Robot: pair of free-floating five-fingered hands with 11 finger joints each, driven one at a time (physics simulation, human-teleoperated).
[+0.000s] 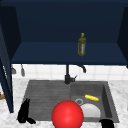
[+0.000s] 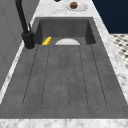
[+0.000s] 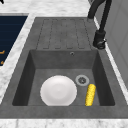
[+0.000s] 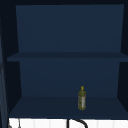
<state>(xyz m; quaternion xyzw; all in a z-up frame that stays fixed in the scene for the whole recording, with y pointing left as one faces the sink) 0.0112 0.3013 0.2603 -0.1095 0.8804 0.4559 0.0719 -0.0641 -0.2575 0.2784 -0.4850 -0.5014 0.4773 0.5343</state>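
My left hand [image 1: 23, 112] hangs at the sink's front left corner, fingers straight and pointing up, thumb out to the side, holding nothing. My right hand [image 1: 107, 123] is at the bottom edge by the sink's front right corner, mostly cut off. Between them sits a large red ball [image 1: 67, 115], apart from both hands. A white plate [image 3: 58, 90] lies in the sink basin [image 3: 100, 75], with a yellow corn cob [image 3: 90, 94] beside it near the drain [image 3: 82, 80]. An olive-green bottle [image 4: 82, 98] stands upright on the open cabinet's lower shelf [image 4: 45, 106].
A black faucet [image 1: 68, 75] rises behind the sink, between the ribbed drainboard [image 2: 65, 75] and the basin. A small plate with a brown item [image 2: 73, 5] rests on the marble counter beyond the basin. An open dark-blue cabinet door [image 1: 6, 82] hangs at the left.
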